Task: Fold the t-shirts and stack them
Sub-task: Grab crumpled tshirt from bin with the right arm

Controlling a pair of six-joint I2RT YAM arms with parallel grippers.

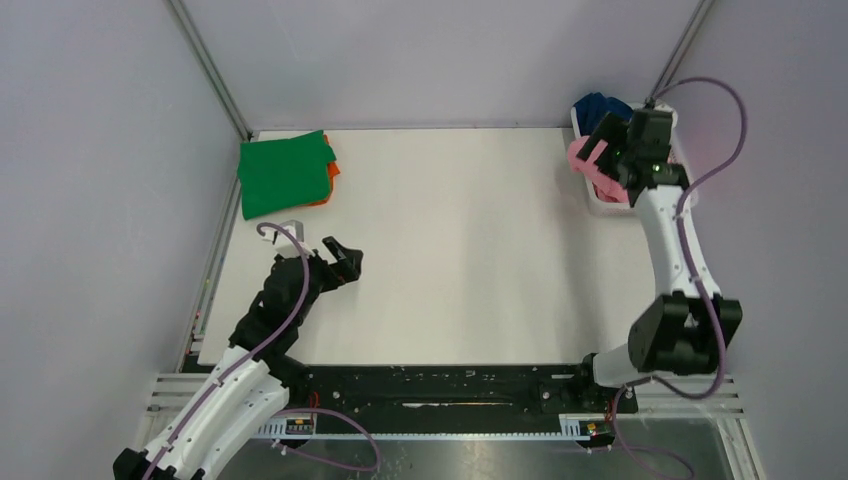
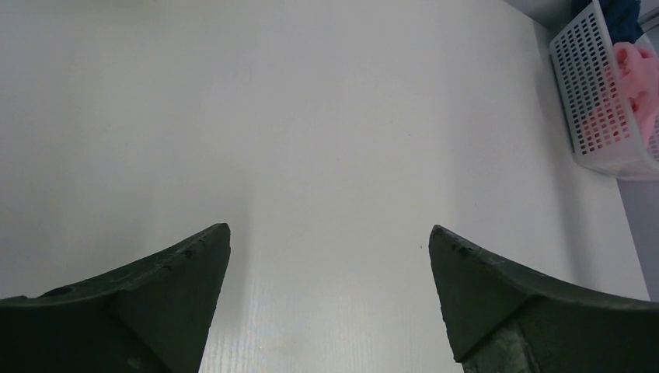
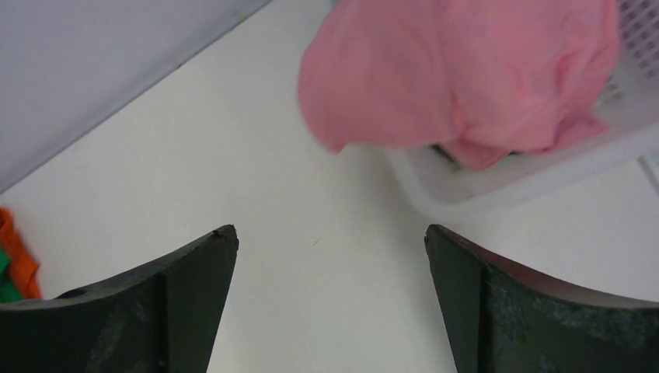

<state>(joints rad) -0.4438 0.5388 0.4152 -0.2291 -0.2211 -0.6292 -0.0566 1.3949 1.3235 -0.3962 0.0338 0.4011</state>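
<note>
- Two folded soft cloth t-shirts, a bright green one (image 1: 285, 172) lying on an orange one (image 1: 332, 172), sit at the far left corner of the white worktop (image 1: 460, 250). This looks like the finished stack, set to one side of the folding area.
- One light pink cloth t-shirt (image 3: 458, 74) lies crumpled in the white plastic lattice basket (image 3: 497, 183) at the far right edge, with a dark blue cloth t-shirt (image 1: 598, 105) bunched behind it. Both seem to be waiting their turn.
- The right tool (image 3: 330, 233) hovers just beside the basket, jaws spread wide and gripping nothing, aimed at the pink cloth. It is probably there to take that shirt next.
- The left tool (image 2: 330, 233) is equally wide and empty, low over bare worktop on the near left. It is well apart from both stack and basket, apparently parked until cloth is brought to the middle.
- Only the overhead view shows stack, basket and both arms together, but the right arm covers much of the basket there.
- The right wrist view shows pink cloth spilling over the basket's rim, with a dark strip beneath it that I cannot identify.
- The left wrist view gives the basket's lattice wall side-on, with pink showing through the holes and blue above.
</note>
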